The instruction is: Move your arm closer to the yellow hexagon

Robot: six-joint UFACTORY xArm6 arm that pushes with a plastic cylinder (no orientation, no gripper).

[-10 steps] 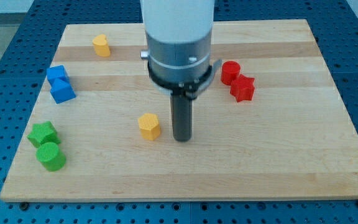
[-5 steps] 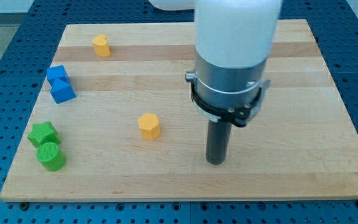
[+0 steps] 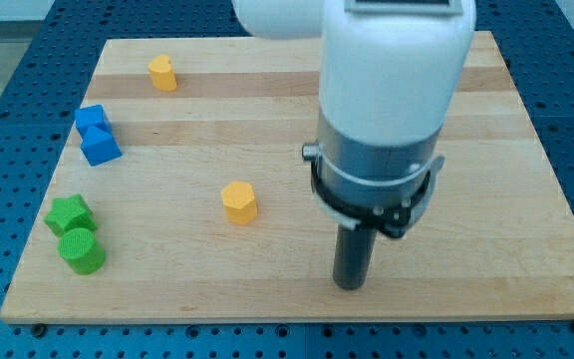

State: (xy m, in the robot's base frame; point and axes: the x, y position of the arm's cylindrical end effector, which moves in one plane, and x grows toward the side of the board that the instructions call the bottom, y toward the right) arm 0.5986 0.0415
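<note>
While the yellow hexagon (image 3: 239,202) stands upright left of the table's (image 3: 526,199) middle, flat face up and with no clear long axis or heading, my tip (image 3: 350,285) rests well apart from it, toward the view's lower right. No fingers exist here: only a bare rod, holding nothing.

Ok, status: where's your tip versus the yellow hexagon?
My tip sits right of and below the yellow hexagon, well apart, no contact. Bare board between them; nothing in the way.
</note>
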